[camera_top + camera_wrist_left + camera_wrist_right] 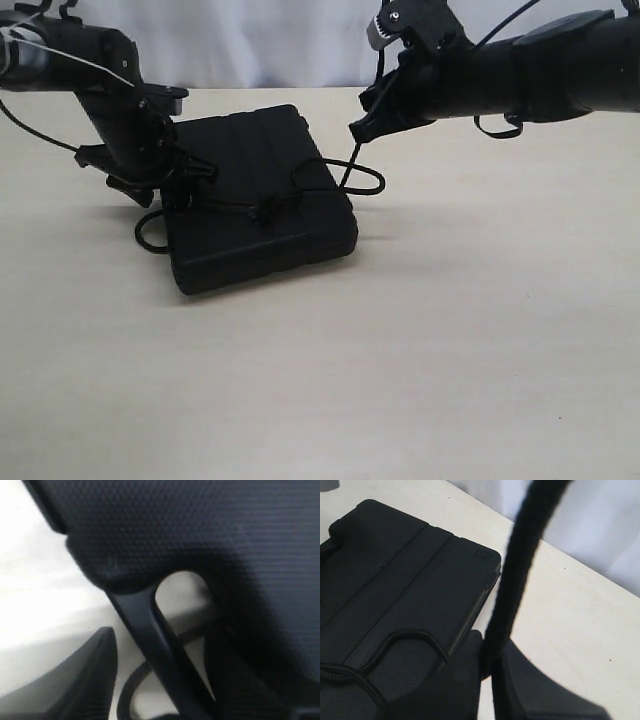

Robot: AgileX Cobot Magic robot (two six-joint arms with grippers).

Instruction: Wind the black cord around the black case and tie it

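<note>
Pale beige counter [400,380] fills the near part of the scene. Farther back, left of centre, the black case [250,150] lies flat on it, lid up. The black cord [225,203] runs across the lid from the case's left edge to a small knot [266,212] near the middle of the lid's near side. From there it bends back over the lid toward the right edge. Past that edge it bulges out in a loop [368,182] just beside the case, and one strand rises from there to the right fingers [362,130]. Another loop of cord lies on the counter at the case's near left corner.

On the arm at the right, the right fingers hang above the counter, just off the case's right edge. The right wrist view shows them pressed together on the cord, pinching it between two dark pads [445,690]. Below them lie the case and a curve of cord on its lid.

On the arm at the far left, the left fingers [185,172] sit at the case's left edge, where the cord leaves the lid. The left wrist view is blurred and very close, showing textured black case surface, dark bars, and a bend of cord over pale counter. The left fingers are spread and not yet gripping anything. White backdrop [280,40] closes the far side.
</note>
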